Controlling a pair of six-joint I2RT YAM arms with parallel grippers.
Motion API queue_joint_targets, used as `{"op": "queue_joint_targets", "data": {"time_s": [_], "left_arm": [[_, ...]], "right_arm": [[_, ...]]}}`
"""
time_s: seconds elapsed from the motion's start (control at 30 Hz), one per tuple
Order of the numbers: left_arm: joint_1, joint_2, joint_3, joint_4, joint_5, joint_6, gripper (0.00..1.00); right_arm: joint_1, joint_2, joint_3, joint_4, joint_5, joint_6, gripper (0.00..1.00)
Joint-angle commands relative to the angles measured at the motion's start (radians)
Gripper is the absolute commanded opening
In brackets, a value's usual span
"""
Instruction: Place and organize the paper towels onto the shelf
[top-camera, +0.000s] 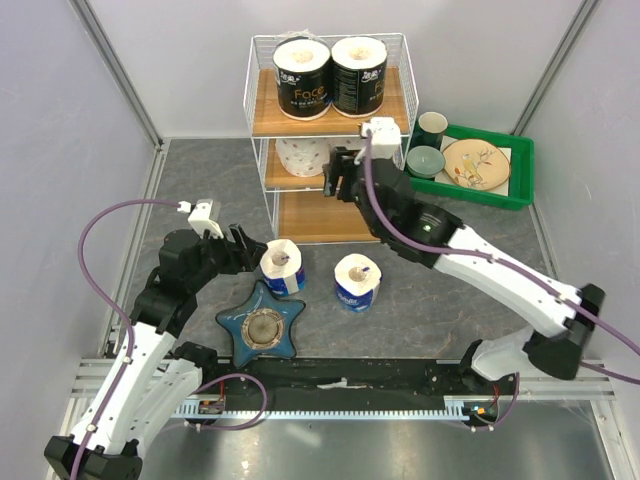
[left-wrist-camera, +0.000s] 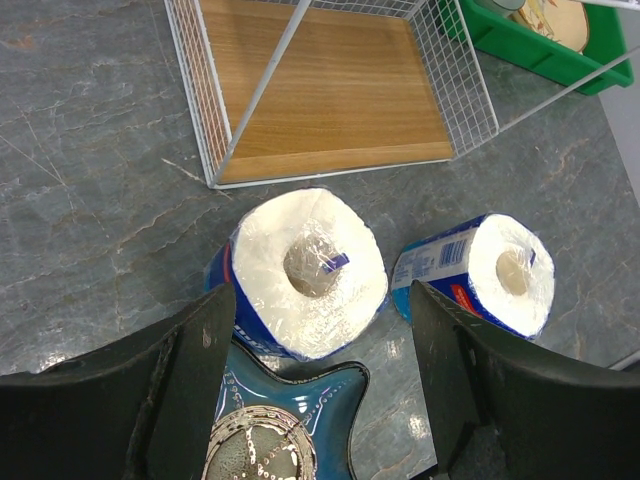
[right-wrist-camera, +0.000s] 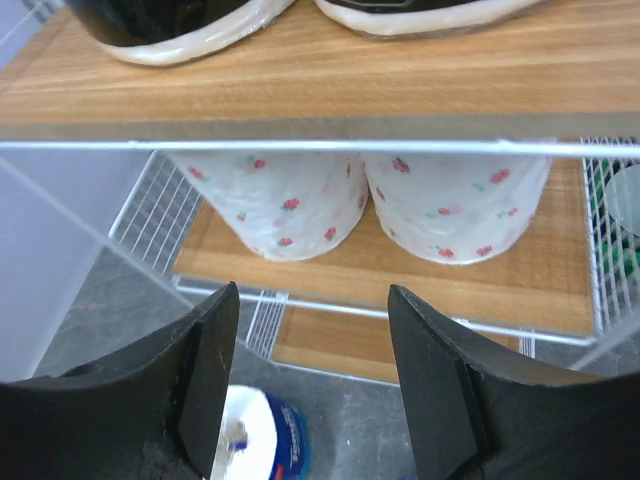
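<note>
The shelf (top-camera: 320, 215) stands at the back of the table. Two black-wrapped paper towels (top-camera: 302, 78) (top-camera: 359, 75) sit on its top tier. Two white flowered rolls (right-wrist-camera: 285, 205) (right-wrist-camera: 455, 205) stand side by side on the middle tier (right-wrist-camera: 540, 280). Two blue-white rolls (top-camera: 282, 266) (top-camera: 357, 282) stand on the table in front of the shelf. My left gripper (top-camera: 245, 250) is open, just short of the left blue-white roll (left-wrist-camera: 308, 270), with nothing between its fingers. My right gripper (right-wrist-camera: 312, 300) is open and empty, facing the middle tier from a short way out.
A blue star-shaped dish (top-camera: 263, 328) lies right beside the left blue-white roll, under my left gripper. A green tray (top-camera: 520, 170) with cups and a plate sits right of the shelf. The shelf's bottom tier (left-wrist-camera: 330, 90) is bare.
</note>
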Motion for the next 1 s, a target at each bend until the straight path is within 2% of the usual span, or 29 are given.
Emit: {"op": "queue_joint_targets", "data": {"time_s": [0.0,0.17,0.37,0.63,0.97], "left_arm": [[0.009,0.001,-0.001,0.041,0.018,-0.019,0.77],[0.014,0.006,-0.002,0.044,0.021,-0.020,0.77],[0.017,0.012,-0.001,0.044,0.027,-0.020,0.77],[0.017,0.013,-0.004,0.044,0.032,-0.022,0.77],[0.018,0.019,-0.002,0.046,0.033,-0.022,0.77]], "right_arm": [[0.002,-0.169,-0.098,0.041,-0.146,0.012,0.69],[0.002,-0.301,-0.214,-0.121,-0.147,0.092,0.71],[0.004,-0.372,-0.395,-0.287,-0.182,0.262,0.73],[0.002,-0.382,-0.618,-0.298,-0.210,0.371,0.82],[0.002,-0.350,-0.728,-0.239,-0.205,0.414,0.83]]}}
